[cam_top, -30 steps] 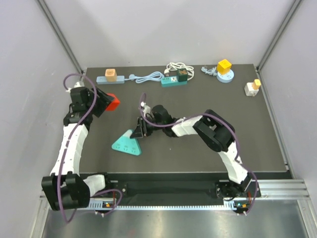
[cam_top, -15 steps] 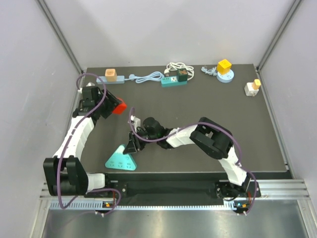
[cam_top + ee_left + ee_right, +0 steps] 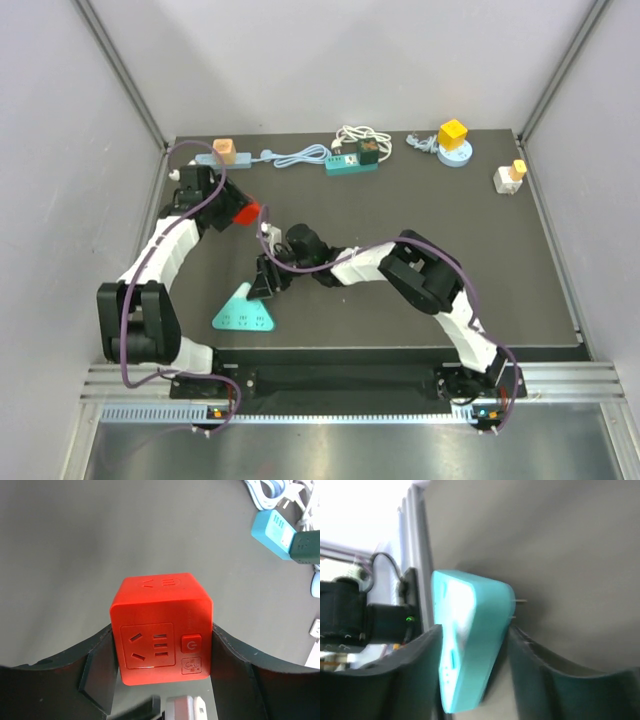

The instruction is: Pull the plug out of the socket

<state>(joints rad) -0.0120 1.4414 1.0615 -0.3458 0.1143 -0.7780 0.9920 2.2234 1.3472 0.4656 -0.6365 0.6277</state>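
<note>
Since a second ago, the red socket cube (image 3: 160,625) has been carried a little away from the left edge of the surface (image 3: 400,200), and the teal plug (image 3: 245,316) has been drawn down toward the near edge. At the left, the cube is clamped in the left gripper (image 3: 162,672). Both fingers are pressed against its sides, and it is held up over the far-left part of the surface. Its socket face is bare, with nothing plugged into it.

Further right, the plug is seen low by the near edge, left of the middle and well apart from the cube. Its metal prongs (image 3: 519,601) are exposed. It is flanked by the fingers of the right gripper (image 3: 475,650), but through the blur it cannot be told whether it is gripped or only straddled.

The separation is judged done, and the setting-down step appears to be in hand. Next, the right gripper would need to be opened clear and lifted straight off so that the plug is not dragged, and the cube lowered onto bare surface.
</note>
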